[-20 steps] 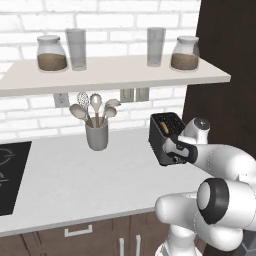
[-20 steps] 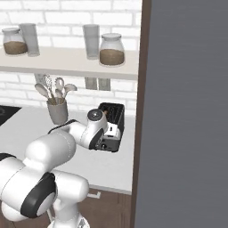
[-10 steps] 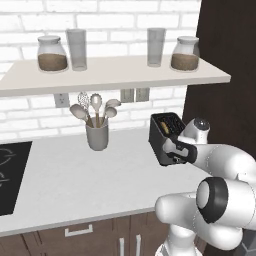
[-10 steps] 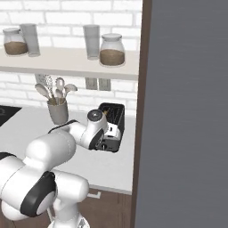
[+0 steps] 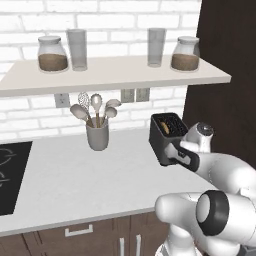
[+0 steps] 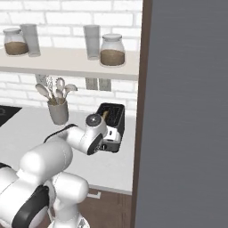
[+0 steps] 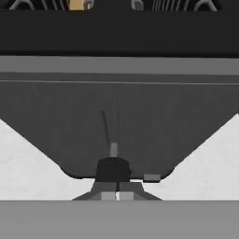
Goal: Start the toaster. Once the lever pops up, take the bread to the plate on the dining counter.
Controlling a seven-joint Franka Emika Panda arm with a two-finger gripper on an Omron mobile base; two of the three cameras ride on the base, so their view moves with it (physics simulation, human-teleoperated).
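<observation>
Hand view: you are looking straight at the end face of the toaster, with the gripper closed, fingertips pressed together and holding nothing, at the bottom of the lever slot. The dark lever knob sits just above the fingertips, low on that face, next to a small pale knob.

Left base view: the toaster stands at the right end of the white worktop, near the dark side panel; the bread shows tan inside the top slot. Utensil cup stands well apart, toward the back wall.

Change over the last second: small. The arm has moved down and back a little, the toaster holds the same pose, and the fingers have stayed closed at the lever.

Judgement: the lever looks pressed down, so the toaster is probably started. You now wait for the pop-up; bread transfer not yet begun.
</observation>
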